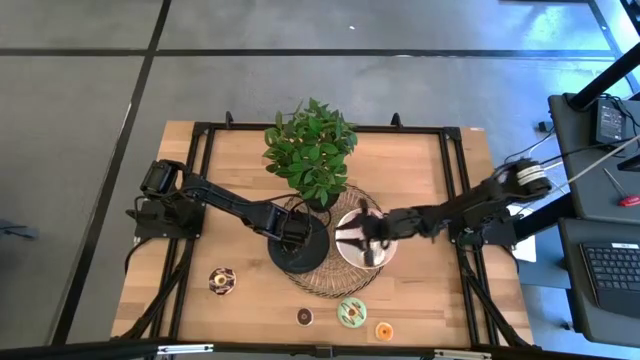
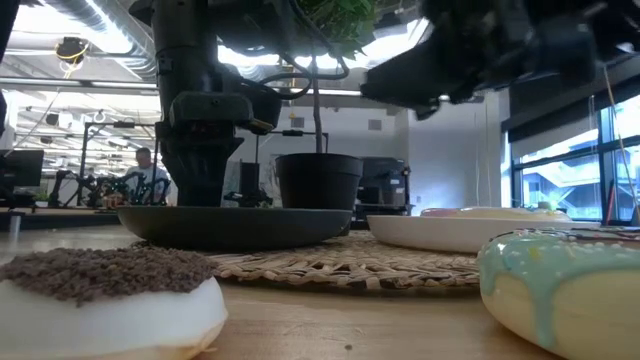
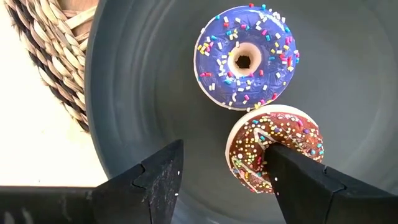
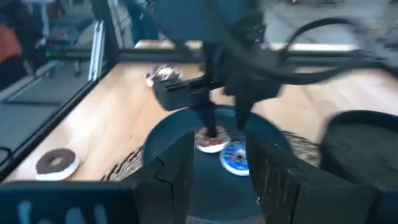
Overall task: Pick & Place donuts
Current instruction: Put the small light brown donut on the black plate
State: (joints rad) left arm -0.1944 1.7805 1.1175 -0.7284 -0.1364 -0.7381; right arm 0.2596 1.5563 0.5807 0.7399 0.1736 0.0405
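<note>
Wooden table [image 1: 420, 160] seen from above: left gripper [image 1: 296, 238] over black plate [image 1: 281, 262], four donuts [image 1: 351, 312] near six o'clock. Left wrist: jaws part-open, empty, one finger [image 3: 298, 174] overlapping the brown donut [image 3: 249, 149], apparently just released beside the purple donut [image 3: 245, 57]. Right gripper [image 4: 221, 171] part-open, empty

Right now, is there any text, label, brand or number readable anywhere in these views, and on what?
None can be read.
Black plate, blue donut and brown donut: no print, only sprinkles.
Laptop beside the table: keys too small to read.
</note>
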